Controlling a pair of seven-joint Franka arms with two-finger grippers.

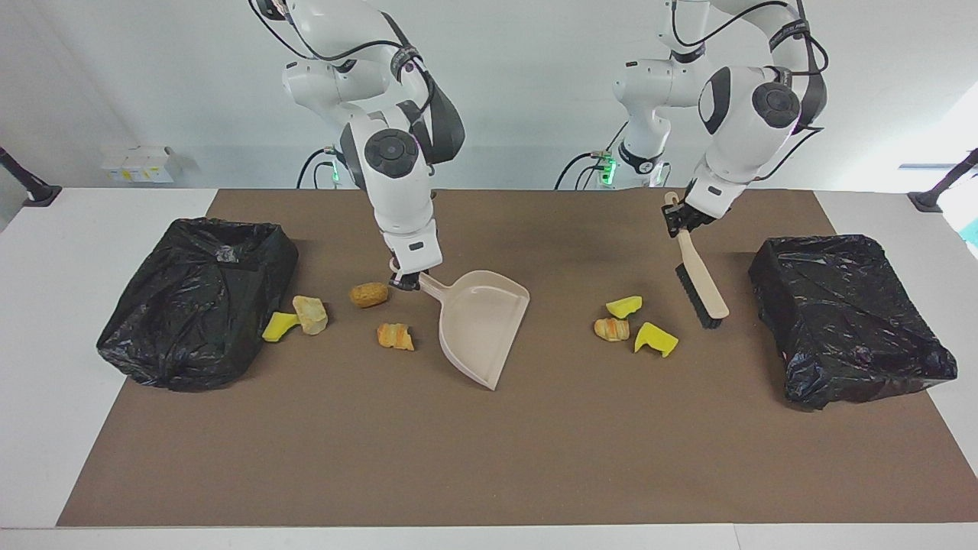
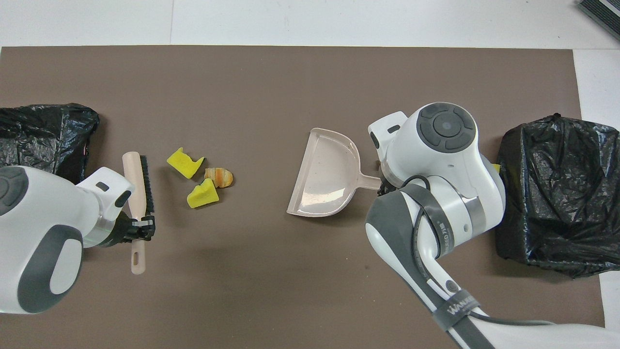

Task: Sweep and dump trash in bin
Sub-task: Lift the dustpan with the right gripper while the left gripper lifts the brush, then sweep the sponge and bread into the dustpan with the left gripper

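Three trash scraps, two yellow sponge chunks (image 1: 624, 306) (image 1: 655, 338) and a bread lump (image 1: 611, 329), lie together toward the left arm's end. Several more scraps (image 1: 369, 294) lie beside the bin (image 1: 199, 298) at the right arm's end; in the overhead view the right arm hides most of them. My left gripper (image 1: 678, 221) is shut on the handle of the brush (image 1: 699, 294), which hangs bristles down between the three scraps and the other bin (image 1: 848, 317). My right gripper (image 1: 407, 281) is shut on the handle of the beige dustpan (image 1: 481, 325), its mouth turned toward the three scraps.
Both black-bagged bins stand on the brown mat (image 1: 489, 458), one at each end. A strip of bare mat separates the dustpan's mouth from the three scraps. A white box sits at the table's edge nearest the robots, off the mat.
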